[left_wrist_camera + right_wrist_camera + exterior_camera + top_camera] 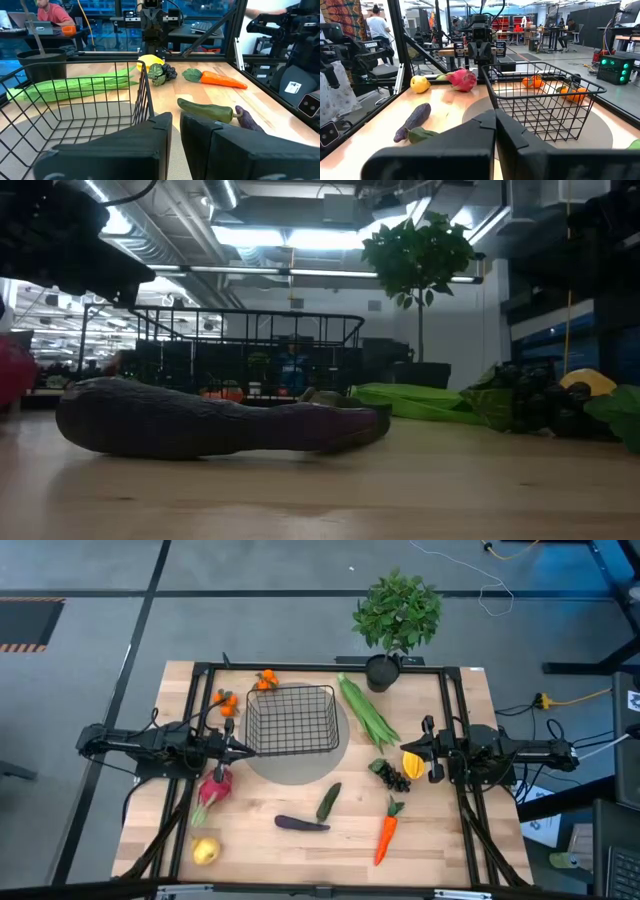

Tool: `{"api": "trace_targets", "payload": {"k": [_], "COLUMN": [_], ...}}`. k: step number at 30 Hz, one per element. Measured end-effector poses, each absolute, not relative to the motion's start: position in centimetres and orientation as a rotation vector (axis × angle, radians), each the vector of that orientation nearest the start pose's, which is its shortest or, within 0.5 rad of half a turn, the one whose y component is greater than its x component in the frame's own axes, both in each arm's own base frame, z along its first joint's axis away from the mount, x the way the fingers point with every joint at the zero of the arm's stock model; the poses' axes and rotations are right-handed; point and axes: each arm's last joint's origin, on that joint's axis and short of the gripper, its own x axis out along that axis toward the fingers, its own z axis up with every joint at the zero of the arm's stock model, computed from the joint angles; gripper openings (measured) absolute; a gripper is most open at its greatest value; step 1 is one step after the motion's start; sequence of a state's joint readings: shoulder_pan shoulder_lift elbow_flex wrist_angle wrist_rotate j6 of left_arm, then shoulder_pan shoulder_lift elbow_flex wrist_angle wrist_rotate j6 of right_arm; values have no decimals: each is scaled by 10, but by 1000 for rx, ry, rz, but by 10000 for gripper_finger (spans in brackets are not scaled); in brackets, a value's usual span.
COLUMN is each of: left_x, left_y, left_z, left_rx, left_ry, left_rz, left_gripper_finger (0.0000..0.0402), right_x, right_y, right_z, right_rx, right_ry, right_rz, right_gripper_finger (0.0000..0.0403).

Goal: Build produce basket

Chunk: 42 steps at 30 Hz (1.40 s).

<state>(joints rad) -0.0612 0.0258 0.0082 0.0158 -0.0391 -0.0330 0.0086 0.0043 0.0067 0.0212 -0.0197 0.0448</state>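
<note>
Flanking the empty basket [291, 720] — left pincer [243, 749] and right pincer [412, 748], both closed.

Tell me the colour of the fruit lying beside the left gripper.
Pink dragon fruit, clearest in the right wrist view.

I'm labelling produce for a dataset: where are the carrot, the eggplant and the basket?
carrot [385, 837]: high view, middle of its orange body.
eggplant [301, 824]: high view, middle of its purple body.
basket [291, 690]: high view, far wire rim.
</note>
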Motion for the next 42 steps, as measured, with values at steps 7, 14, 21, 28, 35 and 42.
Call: {"api": "trace_targets", "payload": {"k": [7, 14, 21, 28, 35, 42], "left_x": [99, 99, 99, 99, 99, 99], "left_y": [-5, -5, -5, -5, -5, -5], "left_z": [166, 166, 166, 166, 166, 166], "left_rx": [-33, -33, -33, -33, -33, -33], "left_ry": [2, 2, 2, 2, 2, 2], "left_rz": [-22, -22, -22, -22, -22, -22], "left_gripper_finger": [29, 29, 29, 29, 29, 29], "right_x": [97, 98, 98, 97, 97, 97], "right_y": [1, 1, 1, 1, 1, -3], "right_z": [168, 168, 168, 168, 169, 175], "right_rx": [45, 45, 45, 116, 427, 462], "right_ry": [-23, -23, -23, -26, -37, -130], "right_rz": [29, 29, 29, 31, 36, -108], "right_gripper_finger": [5, 5, 5, 5, 5, 5]}}
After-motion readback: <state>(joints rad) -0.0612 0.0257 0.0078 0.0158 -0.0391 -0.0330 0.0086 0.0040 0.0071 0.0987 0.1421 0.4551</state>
